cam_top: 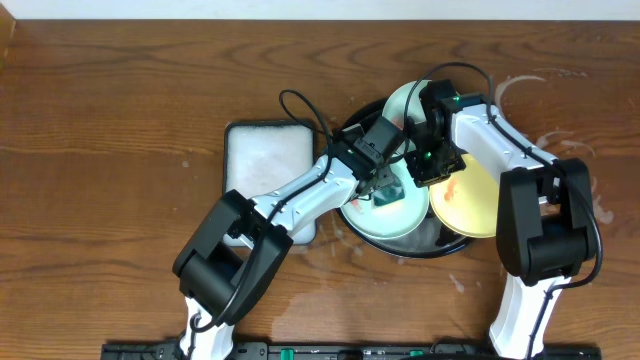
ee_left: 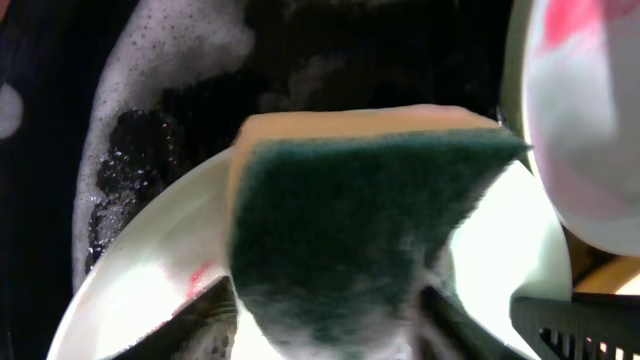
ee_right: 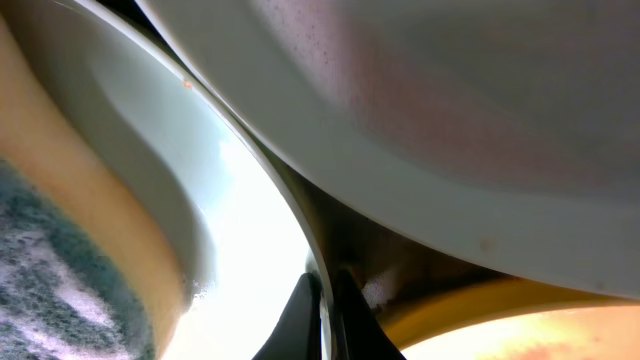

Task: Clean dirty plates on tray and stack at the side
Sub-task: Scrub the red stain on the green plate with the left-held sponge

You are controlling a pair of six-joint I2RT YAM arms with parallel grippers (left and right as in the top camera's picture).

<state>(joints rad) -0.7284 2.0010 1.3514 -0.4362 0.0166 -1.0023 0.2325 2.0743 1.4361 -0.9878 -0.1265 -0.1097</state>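
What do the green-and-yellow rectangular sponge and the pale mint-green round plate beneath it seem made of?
Sponge: soft yellow foam under a coarse, fibrous dark-green scouring layer, sudsy. Pale mint-green plate: hard and glossy with bright glare, likely glazed ceramic or melamine; looks alone can't settle which.

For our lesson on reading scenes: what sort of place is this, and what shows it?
Probably a robot lab's mock dishwashing station: a wooden table, a sudsy black tray of smeared plates, and a sponge in the left gripper.
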